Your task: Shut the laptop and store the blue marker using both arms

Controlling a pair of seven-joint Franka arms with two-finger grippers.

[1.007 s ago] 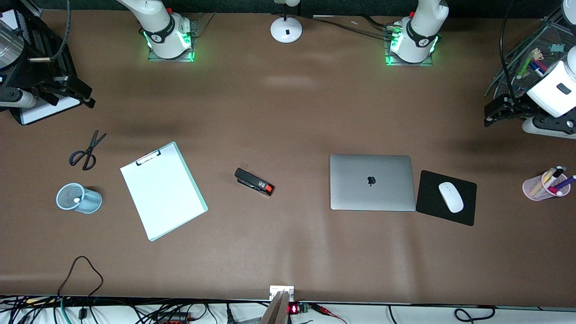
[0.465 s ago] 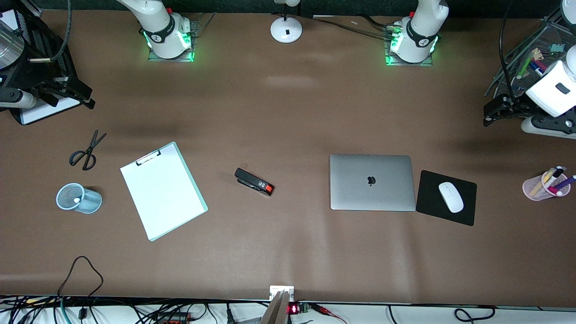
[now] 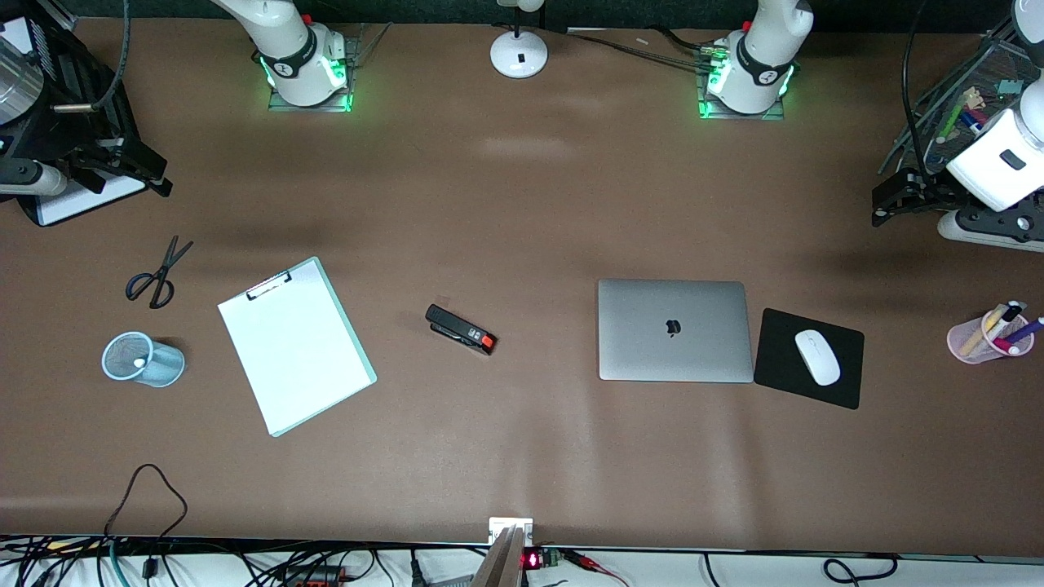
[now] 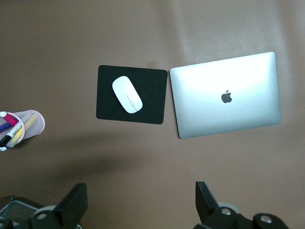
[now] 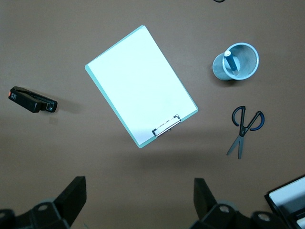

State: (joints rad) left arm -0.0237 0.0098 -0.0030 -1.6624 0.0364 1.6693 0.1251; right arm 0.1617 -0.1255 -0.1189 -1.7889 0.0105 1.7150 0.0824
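laptop [image 3: 674,330]: lid shut flat, silver-grey, dark apple logo at centre; lies toward the left arm's end of the table, just beside the black mouse pad [image 3: 776,359] that carries the white mouse [image 3: 817,357].
blue marker [image 5: 230,63]: sky-blue with a whitish tip, standing tilted inside the blue mesh cup [image 3: 160,364]; the cup sits toward the right arm's end, nearer the front camera than the scissors [image 3: 157,274].
left gripper [image 4: 141,200]: high over bare table near the pink pen cup [image 3: 975,342]; fingers spread wide, nothing between them.
right gripper [image 5: 139,195]: high over the table edge at the right arm's end; fingers spread wide, empty.
change since earlier frames: left arm's white wrist and black gripper have crept slightly toward the table's middle; laptop, marker, clipboard [image 3: 295,346] and stapler [image 3: 461,329] unmoved; right arm unchanged.
right wrist view only: the marker's blue body shows clearly in the cup; front view gives just a small whitish spot there.
left wrist and front views: coloured pens in the pink cup seen side-on.
front view only: both bases and the whole table layout at once.
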